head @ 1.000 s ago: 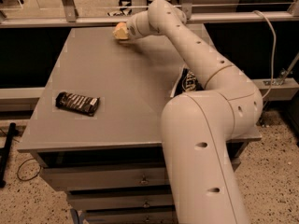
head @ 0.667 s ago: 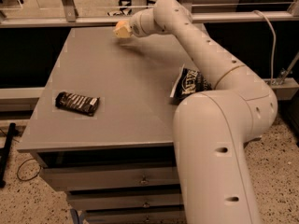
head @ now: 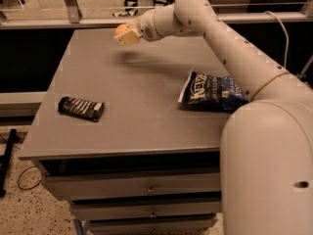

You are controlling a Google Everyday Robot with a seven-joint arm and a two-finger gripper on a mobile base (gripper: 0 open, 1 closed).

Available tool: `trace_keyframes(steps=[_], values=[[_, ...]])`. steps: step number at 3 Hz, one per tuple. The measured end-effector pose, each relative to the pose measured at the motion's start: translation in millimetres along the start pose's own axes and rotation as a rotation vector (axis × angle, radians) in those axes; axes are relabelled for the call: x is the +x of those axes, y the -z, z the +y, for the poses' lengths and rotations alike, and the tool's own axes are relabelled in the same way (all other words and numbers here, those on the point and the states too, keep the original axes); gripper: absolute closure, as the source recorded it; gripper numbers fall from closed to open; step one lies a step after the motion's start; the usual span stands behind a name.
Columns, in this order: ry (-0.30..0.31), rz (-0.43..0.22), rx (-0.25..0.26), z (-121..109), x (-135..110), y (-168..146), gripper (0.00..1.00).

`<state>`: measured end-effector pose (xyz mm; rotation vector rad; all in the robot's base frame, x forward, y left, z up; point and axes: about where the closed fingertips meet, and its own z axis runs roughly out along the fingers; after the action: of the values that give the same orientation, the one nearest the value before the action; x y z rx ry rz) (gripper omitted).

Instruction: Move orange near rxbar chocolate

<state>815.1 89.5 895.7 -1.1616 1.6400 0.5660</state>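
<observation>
Orange (head: 119, 29) sits clasped in the tool (head: 125, 35), which is closed around it and holds it in the air over the far part of the desk (head: 146, 126); a shadow falls on the grey top just below. Only a small part of the fruit shows past the tool, so the hold may be shallow. Smooth round skin could slip free during a swing, and a drop from there would likely send it rolling.

The rxbar chocolate (head: 80, 108) lies flat toward the near left of the desk, well apart from the fruit and close to the left edge. A release from too high could let the orange roll past the bar and off that edge, while coming down too close could shove the light bar.

A blue chip bag (head: 212, 92) lies to the right beneath the arm, where a low sweep could drag it.
</observation>
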Motion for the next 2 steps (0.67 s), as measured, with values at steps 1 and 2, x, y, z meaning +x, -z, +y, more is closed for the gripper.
trace_keyframes(steps=[1,2], values=[[0.034,0.014,-0.137,55.1,6.1,26.2,1.0],[0.062,0.027,-0.265,112.5,17.6,39.9,1.0]])
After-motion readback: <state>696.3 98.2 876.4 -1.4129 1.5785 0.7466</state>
